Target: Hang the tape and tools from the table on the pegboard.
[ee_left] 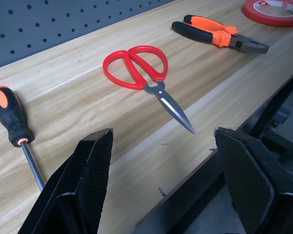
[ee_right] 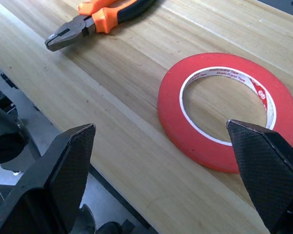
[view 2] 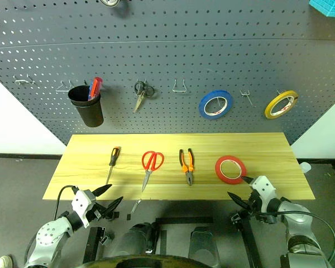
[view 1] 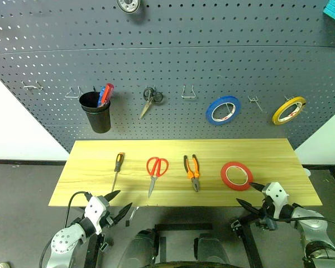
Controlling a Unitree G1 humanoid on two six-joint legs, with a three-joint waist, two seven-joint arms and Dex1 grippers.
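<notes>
Beyond right tool [ee_right: 168, 161], red tape [ee_right: 176, 117]

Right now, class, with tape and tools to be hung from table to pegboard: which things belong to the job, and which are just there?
Belongs to the job:
red tape
screwdriver
red scissors
pliers
table
pegboard

Just there, already on the board:
blue tape
yellow tape
grey scissors
black cup

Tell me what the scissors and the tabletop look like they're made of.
Red-handled scissors: glossy red handles, likely plastic; shiny grey blades, apparently steel. Table: light yellowish wood with visible grain, smooth; whether solid or veneer can't be told.
</notes>
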